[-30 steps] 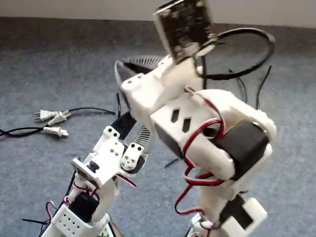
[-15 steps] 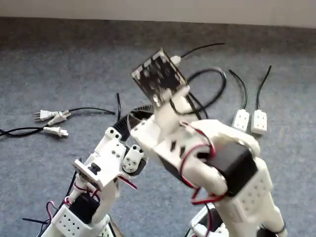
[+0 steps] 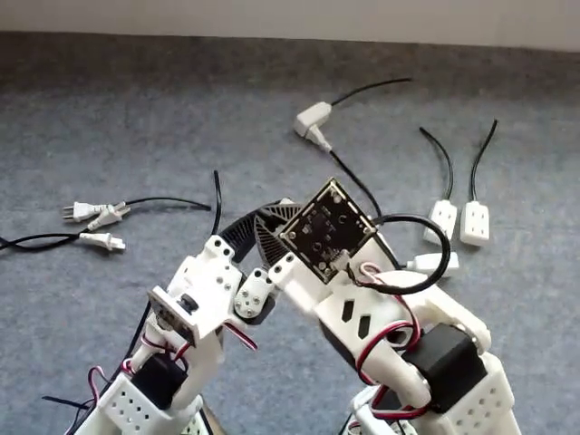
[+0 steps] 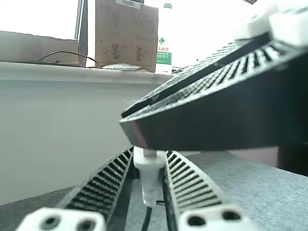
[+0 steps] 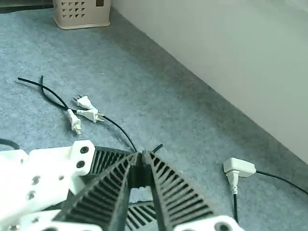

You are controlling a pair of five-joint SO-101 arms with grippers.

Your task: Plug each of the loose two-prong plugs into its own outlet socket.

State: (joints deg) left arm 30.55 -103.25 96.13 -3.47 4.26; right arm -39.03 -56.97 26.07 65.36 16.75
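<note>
White plug (image 4: 147, 178) pinched in L gripper (image 4: 148, 156), closed R gripper (image 5: 139, 161) crossing over it; sockets (image 3: 442, 217), spare plugs (image 3: 95, 214) well apart.

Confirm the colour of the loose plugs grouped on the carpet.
The loose plugs are white, on black cords; clearest in the high view.
</note>
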